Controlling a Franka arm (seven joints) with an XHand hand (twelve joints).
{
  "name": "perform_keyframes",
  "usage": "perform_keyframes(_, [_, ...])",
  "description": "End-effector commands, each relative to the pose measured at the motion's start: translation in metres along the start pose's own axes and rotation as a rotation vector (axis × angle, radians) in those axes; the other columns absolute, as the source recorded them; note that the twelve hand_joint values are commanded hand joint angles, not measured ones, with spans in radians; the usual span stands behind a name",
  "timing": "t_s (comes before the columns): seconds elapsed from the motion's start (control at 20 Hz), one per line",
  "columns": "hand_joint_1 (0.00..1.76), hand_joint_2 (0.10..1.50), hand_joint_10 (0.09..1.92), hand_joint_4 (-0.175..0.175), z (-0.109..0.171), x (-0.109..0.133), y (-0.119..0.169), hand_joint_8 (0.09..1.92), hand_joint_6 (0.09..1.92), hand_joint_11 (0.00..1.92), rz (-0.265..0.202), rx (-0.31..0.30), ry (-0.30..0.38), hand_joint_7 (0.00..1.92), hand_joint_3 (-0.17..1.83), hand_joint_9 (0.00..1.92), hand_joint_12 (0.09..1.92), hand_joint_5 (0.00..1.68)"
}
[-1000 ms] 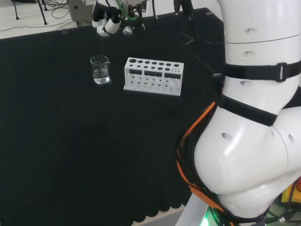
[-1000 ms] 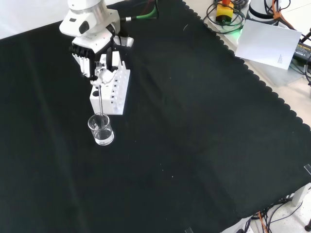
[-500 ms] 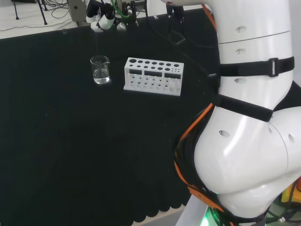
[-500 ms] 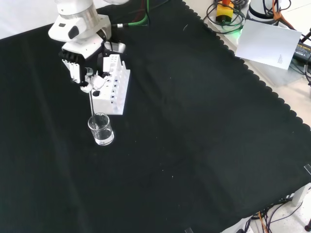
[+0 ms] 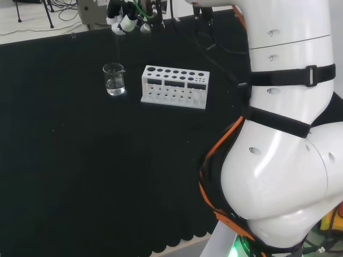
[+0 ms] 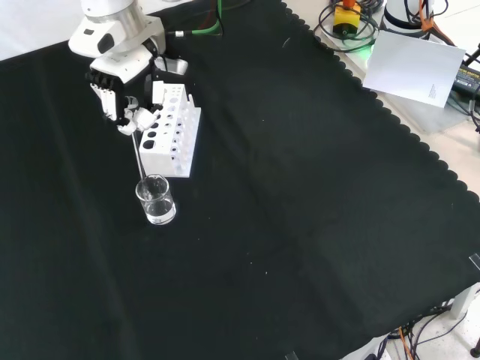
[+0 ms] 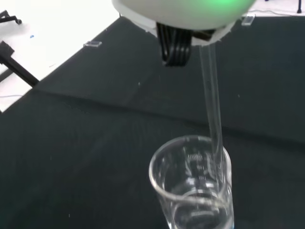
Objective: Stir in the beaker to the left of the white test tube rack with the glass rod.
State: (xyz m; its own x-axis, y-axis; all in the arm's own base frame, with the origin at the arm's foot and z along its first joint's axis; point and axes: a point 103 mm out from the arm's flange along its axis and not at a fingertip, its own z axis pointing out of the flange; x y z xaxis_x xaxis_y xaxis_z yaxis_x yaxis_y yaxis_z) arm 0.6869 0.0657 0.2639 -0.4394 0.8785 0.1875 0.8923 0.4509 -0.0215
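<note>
While my black-and-white hand (image 6: 120,94) pinches the thin glass rod (image 7: 212,112) over the small clear beaker (image 6: 155,199), any sideways swing risks tipping it.

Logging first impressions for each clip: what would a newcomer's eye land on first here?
The hand, fingers curled round a thin glass rod that hangs down toward the clear beaker on the black cloth. In the front view, the white test tube rack stands just behind the beaker.

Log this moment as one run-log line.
phase: stirring | hand: shut on glass rod | rod tip: inside beaker | beaker: upright beside test tube rack
</note>
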Motion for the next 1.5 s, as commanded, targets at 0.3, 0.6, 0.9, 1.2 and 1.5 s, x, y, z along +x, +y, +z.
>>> perform_keyframes(0.3, [1.31, 0.65, 0.86, -0.175, 0.012, 0.023, -0.023, 1.12, 0.6, 1.72, -0.003, 0.023, -0.026, 1.21, 0.76, 1.72, 0.84, 1.18])
perform_keyframes(0.6, [1.31, 0.66, 0.86, -0.175, 0.023, 0.04, 0.004, 1.11, 0.6, 1.72, -0.042, 0.036, -0.01, 1.21, 0.75, 1.72, 0.84, 1.17])
perform_keyframes(0.9, [1.31, 0.68, 0.86, -0.175, 0.017, 0.043, 0.018, 1.09, 0.65, 1.72, -0.054, 0.027, -0.02, 1.21, 0.71, 1.72, 0.84, 1.14])
perform_keyframes(1.2, [1.31, 0.7, 0.86, -0.175, 0.008, 0.029, 0.011, 1.11, 0.67, 1.73, -0.028, 0.015, -0.037, 1.2, 0.7, 1.72, 0.83, 1.12])
perform_keyframes(1.5, [1.31, 0.68, 0.87, -0.175, 0.004, 0.012, -0.006, 1.13, 0.63, 1.72, 0.006, 0.02, -0.053, 1.19, 0.72, 1.72, 0.84, 1.15])
